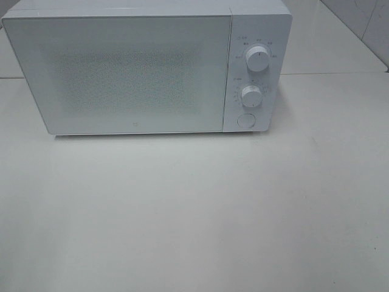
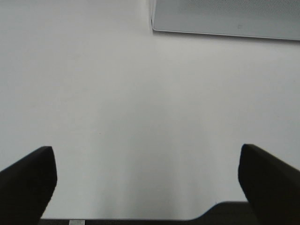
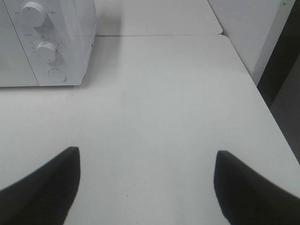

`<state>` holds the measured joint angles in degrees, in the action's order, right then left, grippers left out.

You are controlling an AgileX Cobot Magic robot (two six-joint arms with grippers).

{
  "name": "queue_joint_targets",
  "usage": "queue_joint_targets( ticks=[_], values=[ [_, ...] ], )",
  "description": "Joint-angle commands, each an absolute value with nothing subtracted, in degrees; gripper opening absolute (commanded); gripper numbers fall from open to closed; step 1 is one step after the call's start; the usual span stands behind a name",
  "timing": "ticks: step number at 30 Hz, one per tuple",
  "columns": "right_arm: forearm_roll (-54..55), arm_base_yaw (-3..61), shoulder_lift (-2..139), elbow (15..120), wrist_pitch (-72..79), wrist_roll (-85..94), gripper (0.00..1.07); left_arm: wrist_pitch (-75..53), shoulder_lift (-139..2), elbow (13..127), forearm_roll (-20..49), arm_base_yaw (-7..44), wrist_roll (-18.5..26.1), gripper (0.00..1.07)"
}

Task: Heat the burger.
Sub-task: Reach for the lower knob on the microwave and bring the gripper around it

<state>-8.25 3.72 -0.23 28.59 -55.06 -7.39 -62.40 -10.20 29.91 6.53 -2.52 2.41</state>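
Note:
The burger is out of view in all three frames. A white microwave (image 1: 146, 67) stands at the back of the white table (image 1: 194, 207) with its door shut. My left gripper (image 2: 147, 178) is open over bare table, with the microwave's lower front corner (image 2: 225, 18) ahead of it. My right gripper (image 3: 145, 180) is open too, with nothing between its fingers. It hovers over the table off the microwave's control side (image 3: 47, 47). Neither arm shows in the exterior high view.
The microwave's panel carries two white dials (image 1: 258, 59) (image 1: 250, 94) and a round button (image 1: 245, 120). The table's right edge (image 3: 262, 98) runs close to a white wall and a dark gap. A second table surface lies behind the microwave.

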Motion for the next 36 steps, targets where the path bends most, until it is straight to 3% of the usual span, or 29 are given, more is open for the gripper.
queue_joint_targets(
  ticks=[1, 10, 36],
  values=[
    [-8.65, 3.50, -1.66, 28.48, -55.12, -7.33, 0.74, -61.48, -8.19, 29.68, 4.13, -2.75, -0.92, 0.98],
    [-8.65, 3.50, -1.66, 28.48, -55.12, -7.33, 0.74, -61.48, 2.12, 29.62, 3.61, -2.58, -1.43, 0.98],
    [-6.88, 3.50, -1.43, 28.48, -55.12, -7.33, 0.74, -61.42, 0.80, 29.62, 3.67, -2.58, -1.26, 0.98]
  ],
)
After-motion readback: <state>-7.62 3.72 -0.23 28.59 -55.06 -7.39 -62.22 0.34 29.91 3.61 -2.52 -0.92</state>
